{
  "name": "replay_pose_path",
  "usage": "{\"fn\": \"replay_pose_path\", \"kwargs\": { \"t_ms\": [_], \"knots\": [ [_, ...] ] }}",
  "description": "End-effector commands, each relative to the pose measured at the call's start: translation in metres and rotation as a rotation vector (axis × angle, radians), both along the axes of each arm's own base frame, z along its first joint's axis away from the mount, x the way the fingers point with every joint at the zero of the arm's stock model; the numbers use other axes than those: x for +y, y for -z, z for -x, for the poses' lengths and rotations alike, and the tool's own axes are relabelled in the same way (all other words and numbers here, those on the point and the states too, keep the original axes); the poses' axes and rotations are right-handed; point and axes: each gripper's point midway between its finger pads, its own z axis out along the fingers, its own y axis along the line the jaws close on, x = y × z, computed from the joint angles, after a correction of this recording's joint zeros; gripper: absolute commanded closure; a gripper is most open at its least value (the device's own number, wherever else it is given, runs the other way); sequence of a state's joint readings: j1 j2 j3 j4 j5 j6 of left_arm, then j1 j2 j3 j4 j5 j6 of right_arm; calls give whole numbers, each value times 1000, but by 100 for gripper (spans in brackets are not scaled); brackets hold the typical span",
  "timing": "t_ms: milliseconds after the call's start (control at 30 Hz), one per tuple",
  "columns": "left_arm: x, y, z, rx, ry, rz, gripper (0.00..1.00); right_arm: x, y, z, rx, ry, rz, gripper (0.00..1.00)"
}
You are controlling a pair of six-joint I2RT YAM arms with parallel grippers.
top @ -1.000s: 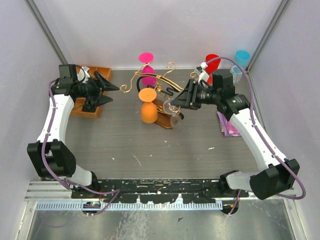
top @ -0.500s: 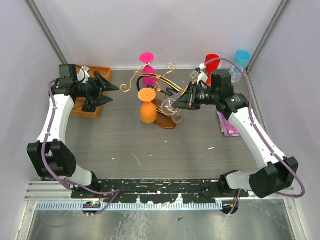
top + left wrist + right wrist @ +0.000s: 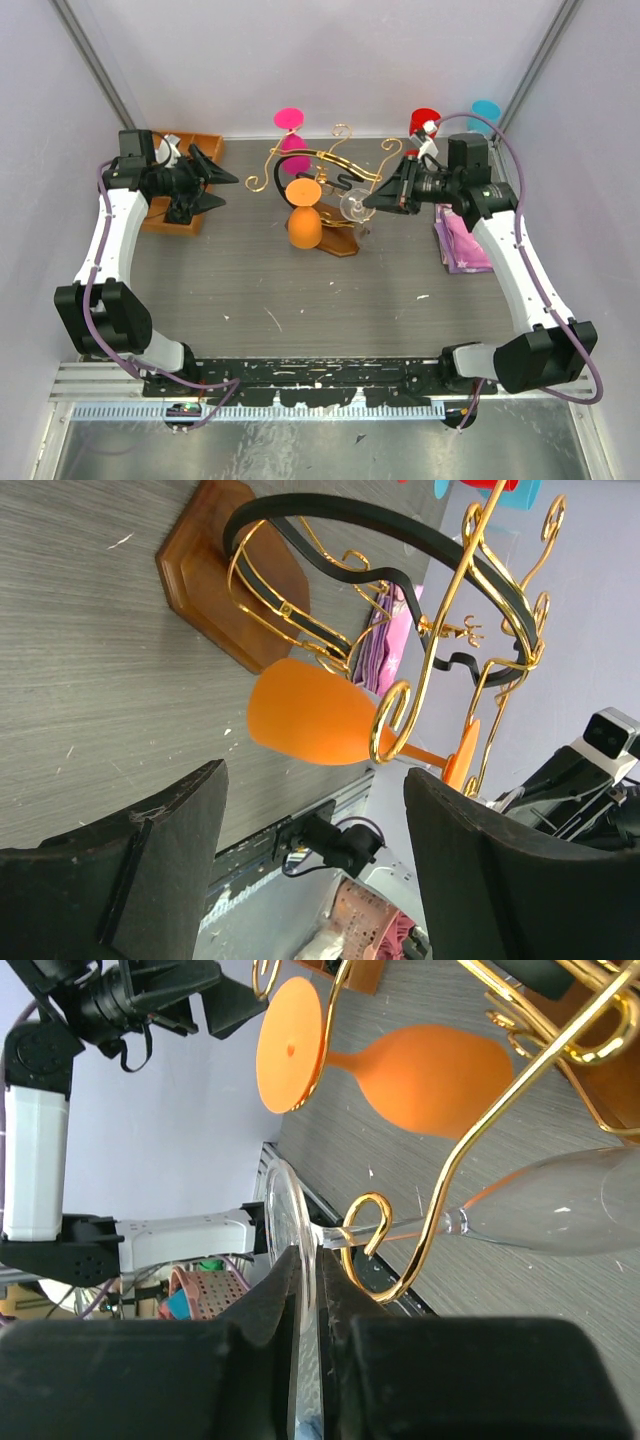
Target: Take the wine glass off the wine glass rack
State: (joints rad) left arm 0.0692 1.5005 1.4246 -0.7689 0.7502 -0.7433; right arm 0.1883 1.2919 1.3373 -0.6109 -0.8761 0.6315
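Note:
The wine glass rack (image 3: pixel 318 165) is gold curly wire with a black ring on a brown wooden base (image 3: pixel 340 243), at the table's back middle. A clear wine glass (image 3: pixel 354 206) hangs upside down at its right. My right gripper (image 3: pixel 374 199) is shut on the glass's foot (image 3: pixel 285 1222). The stem lies in a gold hook curl (image 3: pixel 368 1222) and the bowl (image 3: pixel 556 1208) points down. An orange wine glass (image 3: pixel 303 226) hangs on the rack and also shows in the left wrist view (image 3: pixel 312 718). My left gripper (image 3: pixel 226 187) is open and empty, left of the rack.
A compartmented wooden tray (image 3: pixel 172 217) sits at back left under the left arm. A pink glass (image 3: pixel 291 121) hangs at the back of the rack. A red wine glass (image 3: pixel 424 117) and a blue cup (image 3: pixel 486 110) stand at back right. A pink packet (image 3: pixel 458 246) lies under the right arm.
My right gripper has pulled back to the right with the clear glass, lifting its bowl. The rack and orange glass have shifted slightly right. The left arm has not moved.

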Motion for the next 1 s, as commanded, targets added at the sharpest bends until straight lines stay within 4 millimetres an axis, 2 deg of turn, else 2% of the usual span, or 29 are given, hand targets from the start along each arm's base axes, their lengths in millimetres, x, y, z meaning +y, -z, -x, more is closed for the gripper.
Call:
{"fn": "replay_pose_path", "kwargs": {
  "t_ms": [0, 300, 567, 700, 967],
  "knots": [
    [-4, 2, 6, 23, 31, 24, 22, -16, -25, 1, -61, -9, -22, 99],
    [-4, 7, 6, 36, 33, 24, 22, -24, -20, 10, -33, -37, 18, 99],
    [-4, 9, 6, 40, 37, 17, 22, -46, -10, 6, -1, 58, 66, 99],
    [-5, 9, 5, 41, 37, 25, 22, -55, -16, -7, -45, 101, 49, 99],
    [-5, 8, 6, 39, 38, 28, 23, -48, -33, -43, -84, 98, -49, 99]
  ]
}}
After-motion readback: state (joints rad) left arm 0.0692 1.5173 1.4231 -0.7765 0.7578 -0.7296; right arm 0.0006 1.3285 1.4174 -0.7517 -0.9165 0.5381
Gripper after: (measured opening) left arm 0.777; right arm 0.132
